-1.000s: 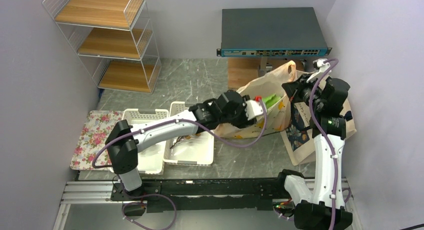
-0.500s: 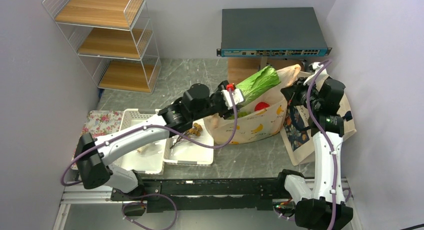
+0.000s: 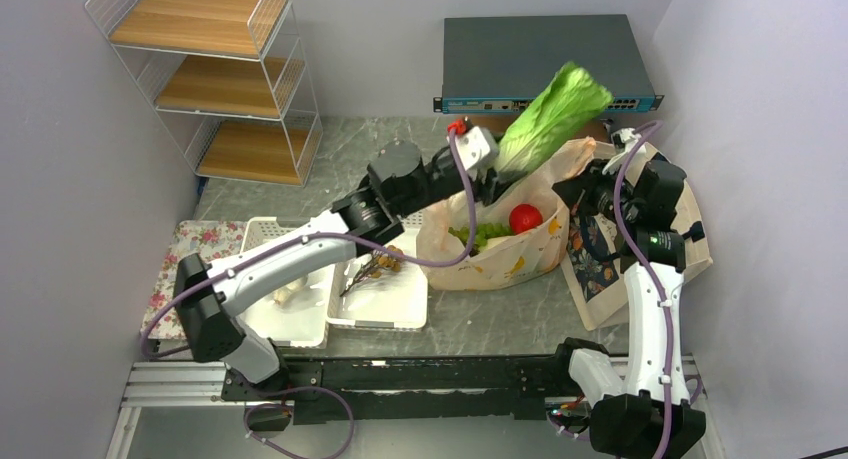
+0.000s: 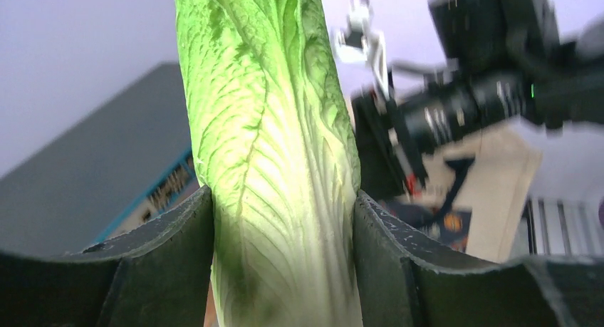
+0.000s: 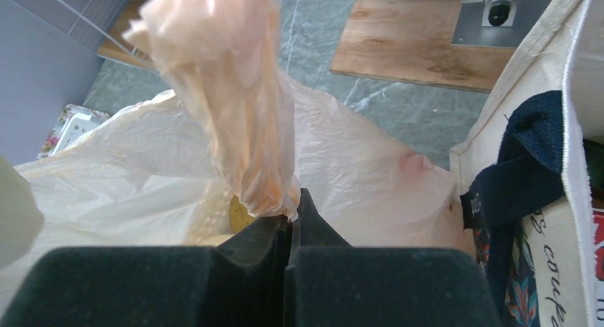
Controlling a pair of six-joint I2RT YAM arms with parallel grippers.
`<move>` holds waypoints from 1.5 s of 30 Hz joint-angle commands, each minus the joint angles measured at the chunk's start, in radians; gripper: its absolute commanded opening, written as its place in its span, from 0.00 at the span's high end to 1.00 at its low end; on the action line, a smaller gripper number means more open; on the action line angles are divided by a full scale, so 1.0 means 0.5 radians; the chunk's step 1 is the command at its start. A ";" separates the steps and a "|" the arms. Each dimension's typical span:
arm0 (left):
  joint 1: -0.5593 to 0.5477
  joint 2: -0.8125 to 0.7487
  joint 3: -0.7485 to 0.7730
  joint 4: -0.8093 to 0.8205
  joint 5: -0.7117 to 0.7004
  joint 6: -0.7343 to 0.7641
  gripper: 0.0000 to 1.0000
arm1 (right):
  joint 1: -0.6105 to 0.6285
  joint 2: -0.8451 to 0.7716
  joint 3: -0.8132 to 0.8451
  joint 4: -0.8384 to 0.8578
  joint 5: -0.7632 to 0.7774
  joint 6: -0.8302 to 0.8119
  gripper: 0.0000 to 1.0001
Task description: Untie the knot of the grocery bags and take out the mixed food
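Note:
The peach-beige plastic grocery bag [image 3: 500,259] stands open in the middle of the table, with a red apple [image 3: 525,218] and green grapes [image 3: 485,235] showing inside. My left gripper [image 3: 497,169] is shut on the pale stem end of a leafy green cabbage [image 3: 556,109], held in the air above the bag. In the left wrist view the cabbage [image 4: 274,127] fills the gap of that gripper [image 4: 283,196]. My right gripper [image 5: 293,199] is shut on a bunched, twisted strip of the bag's top [image 5: 235,92]. No tied knot shows. The cream tote [image 3: 690,254] lies to the right.
Two white bins [image 3: 300,324] sit left of the bag, one holding brown nuts [image 3: 385,262]. A floral tray [image 3: 185,269] lies at the far left. A wire shelf [image 3: 215,69], a dark network box [image 3: 545,64] and a wooden board [image 3: 480,139] stand behind. The tote's navy strap [image 5: 523,170] hangs beside my right gripper.
My left gripper went into the bag, took hold of the cabbage and lifted it up out of the bag. The right gripper kept its pinch on the bag's top.

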 commanded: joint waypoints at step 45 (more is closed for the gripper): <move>1.813 -1.448 -1.241 -2.085 -0.141 -1.021 1.00 | 0.003 -0.047 0.063 -0.201 -0.001 -0.196 1.00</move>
